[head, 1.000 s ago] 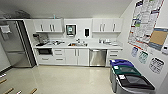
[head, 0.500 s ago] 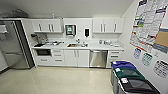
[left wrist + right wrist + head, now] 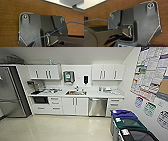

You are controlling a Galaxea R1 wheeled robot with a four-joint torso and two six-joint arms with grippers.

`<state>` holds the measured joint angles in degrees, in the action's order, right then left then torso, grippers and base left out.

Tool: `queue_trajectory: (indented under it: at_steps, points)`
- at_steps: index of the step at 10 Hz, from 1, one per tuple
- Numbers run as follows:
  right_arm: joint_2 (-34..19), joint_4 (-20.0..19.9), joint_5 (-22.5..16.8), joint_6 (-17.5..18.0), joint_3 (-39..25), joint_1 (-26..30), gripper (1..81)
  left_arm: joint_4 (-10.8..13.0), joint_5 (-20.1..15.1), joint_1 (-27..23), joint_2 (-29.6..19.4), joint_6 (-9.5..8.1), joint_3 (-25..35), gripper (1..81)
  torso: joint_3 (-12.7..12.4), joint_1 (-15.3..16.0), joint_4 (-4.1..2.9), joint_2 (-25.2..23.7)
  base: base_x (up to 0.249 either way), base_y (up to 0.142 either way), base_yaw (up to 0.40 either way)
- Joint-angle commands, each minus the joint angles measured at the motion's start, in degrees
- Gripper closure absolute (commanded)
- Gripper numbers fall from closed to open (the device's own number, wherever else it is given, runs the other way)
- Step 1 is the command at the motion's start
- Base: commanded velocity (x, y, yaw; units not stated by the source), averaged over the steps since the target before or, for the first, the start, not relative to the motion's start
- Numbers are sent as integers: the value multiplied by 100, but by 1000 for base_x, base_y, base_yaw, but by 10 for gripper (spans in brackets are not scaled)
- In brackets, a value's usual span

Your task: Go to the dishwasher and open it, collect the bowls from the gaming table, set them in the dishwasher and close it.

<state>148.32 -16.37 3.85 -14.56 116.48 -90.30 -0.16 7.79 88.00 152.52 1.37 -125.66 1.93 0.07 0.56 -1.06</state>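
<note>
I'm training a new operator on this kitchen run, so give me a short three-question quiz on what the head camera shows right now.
1. True or false: the dishwasher door stands open.
2. What sits in the counter to the left of the dishwasher? A) the sink B) a toaster C) a bowl rack
3. Fill in: the bin nearest the dishwasher has a ____ lid.

Key: 1 false, its steel front is shut flush under the counter; 2 A; 3 blue.
</note>
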Motion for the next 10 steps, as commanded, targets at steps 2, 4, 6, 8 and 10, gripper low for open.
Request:
queue_trajectory:
  at_steps: [2, 4, 6, 8, 10]
  points:
    - [-151, -6, -368, -30, -109, 253, 10, 77, -260, -253, -133, 22, 68, 10, 0, 0, 0, 0, 174, -81, 0]
    - [-143, -6, -368, -30, -100, 244, 10, 77, -269, -253, -133, 22, 68, 10, 0, 4, 0, 2, 137, -71, 0]
    - [-151, -6, -368, -30, -109, 235, 10, 77, -269, -261, -133, 22, 68, 10, 0, 0, 0, 2, 133, -65, 0]
    - [-151, -6, -368, -30, -100, 226, 10, 77, -269, -253, -133, 22, 76, 10, 0, 0, 0, 2, 127, -33, 0]
    - [-142, -15, -368, -21, -100, 235, 10, 77, -269, -253, -124, 22, 68, 10, 0, 2, 0, 2, 105, 0, 0]
